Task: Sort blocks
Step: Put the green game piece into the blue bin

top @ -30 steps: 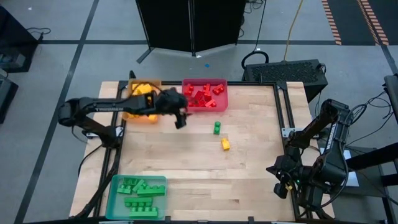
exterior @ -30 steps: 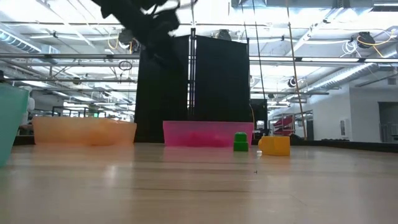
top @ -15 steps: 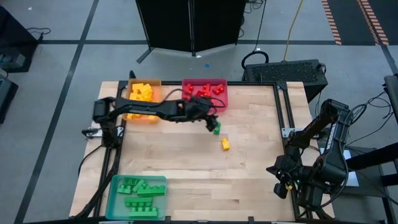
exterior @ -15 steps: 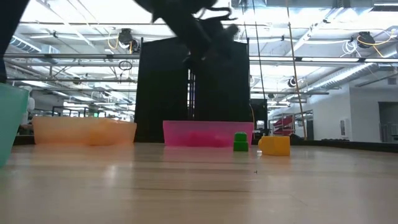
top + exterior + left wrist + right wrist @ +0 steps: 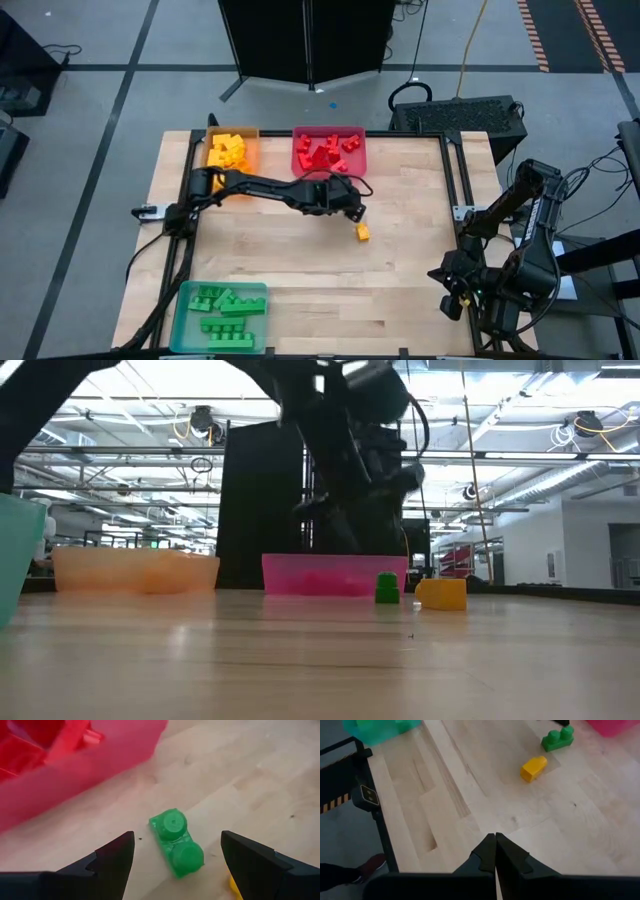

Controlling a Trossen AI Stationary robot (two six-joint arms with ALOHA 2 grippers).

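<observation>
A short green block (image 5: 176,842) lies studs-up on the wooden table, just in front of the red tray (image 5: 328,152). My left gripper (image 5: 175,865) hangs open above it, one finger to each side of the block, touching nothing. In the high view this gripper (image 5: 350,207) covers the green block. A short yellow block (image 5: 362,232) lies on the table a little nearer and to the right. My right gripper (image 5: 495,851) waits shut over the right part of the table.
An orange tray (image 5: 232,150) of yellow blocks stands at the far left beside the red tray of red blocks. A teal tray (image 5: 220,312) of green blocks stands at the near left. Bare wood spreads across the middle and the right (image 5: 400,290).
My left gripper has swung from beside the red tray's near left corner toward the table's right, past the red tray's near side, and come down over the green block. It has rolled on the way, and its fingers have stayed open. The blocks have kept still.
</observation>
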